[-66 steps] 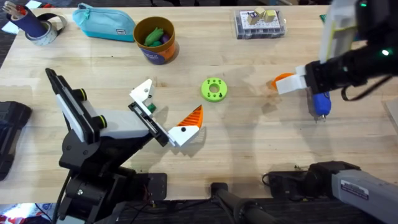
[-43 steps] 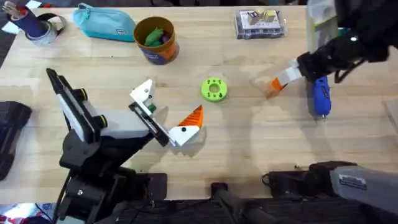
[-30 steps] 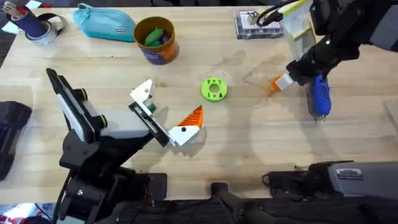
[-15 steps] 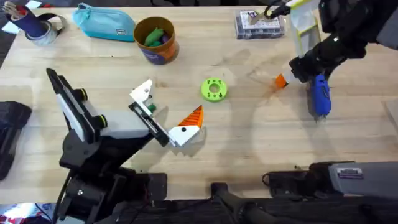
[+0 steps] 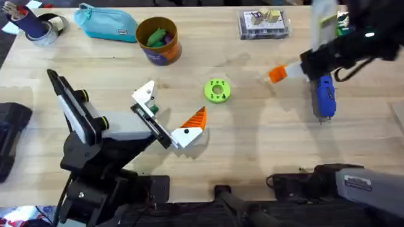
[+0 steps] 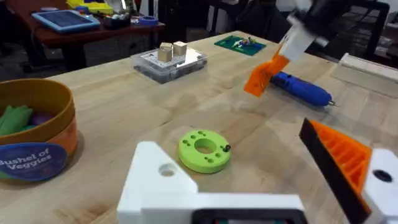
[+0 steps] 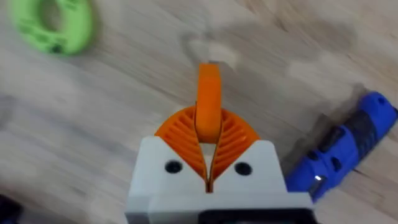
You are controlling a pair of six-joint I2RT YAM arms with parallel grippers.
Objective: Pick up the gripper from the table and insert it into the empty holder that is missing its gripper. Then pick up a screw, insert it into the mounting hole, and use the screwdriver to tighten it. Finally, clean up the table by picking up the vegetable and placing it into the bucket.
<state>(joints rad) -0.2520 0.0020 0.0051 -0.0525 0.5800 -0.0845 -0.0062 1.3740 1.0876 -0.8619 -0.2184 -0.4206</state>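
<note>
1. At the left of the desk (image 5: pixel 252 145), the left arm's pincer (image 5: pixel 165 126) is seen, one ribbed orange finger (image 5: pixel 193 120) fitted; beside it the holder (image 5: pixel 146 96) is mounted, white with a green piece and without a finger. This pincer is open, with one finger missing.
2. Just right of the holder, a green ring (image 5: pixel 217 90) lies flat on the desk; the bucket (image 5: pixel 158 40), vegetables already inside, stands farther back.
3. Well to the right, the gripper (image 5: pixel 282 72) is held off the desk, clamped in the right pincer (image 7: pixel 208 168), whose fingers are closed around it.
4. The gripper's long axis is pointed roughly leftward, toward the ring and the holder beyond; a carry across the desk's middle is judged necessary, the right arm being the one in possession.
5. Beside the right pincer, the screwdriver (image 5: pixel 324 98) lies untouched.
6. The gripper's white base is largely hidden between the fingers; the holder's socket cannot be made out.
</note>
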